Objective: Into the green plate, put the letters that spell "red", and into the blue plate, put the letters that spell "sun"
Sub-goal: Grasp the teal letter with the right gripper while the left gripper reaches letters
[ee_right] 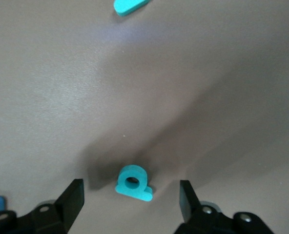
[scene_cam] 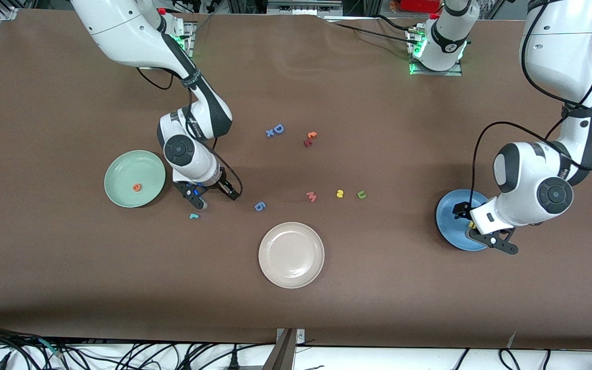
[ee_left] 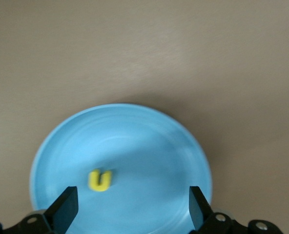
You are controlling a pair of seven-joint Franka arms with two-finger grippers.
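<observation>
Brown matte bench (scene_cam: 70, 267) ran wide under both arms, cables along its camera edge, arm bases at the top.

Right gripper (scene_cam: 199, 198) sat low beside the green plate (scene_cam: 121, 192), jaws wide and empty, straddling the teal d (ee_right: 133, 183) that stood on the bench between them. Judgement: centre on the d, drop until the tips nearly touch the bench, close gently so the light piece does not skid.

Orange e (scene_cam: 136, 187) already lay in the green plate; teal r (scene_cam: 193, 216) lay on the bench nearby.

Left gripper (scene_cam: 483, 234) hung over the blue plate (scene_cam: 447, 226), jaws wide, yellow u (ee_left: 100, 180) lying loose in the plate. Yellow s (scene_cam: 340, 193) and green n (scene_cam: 361, 195) lay mid-bench, unplaced
</observation>
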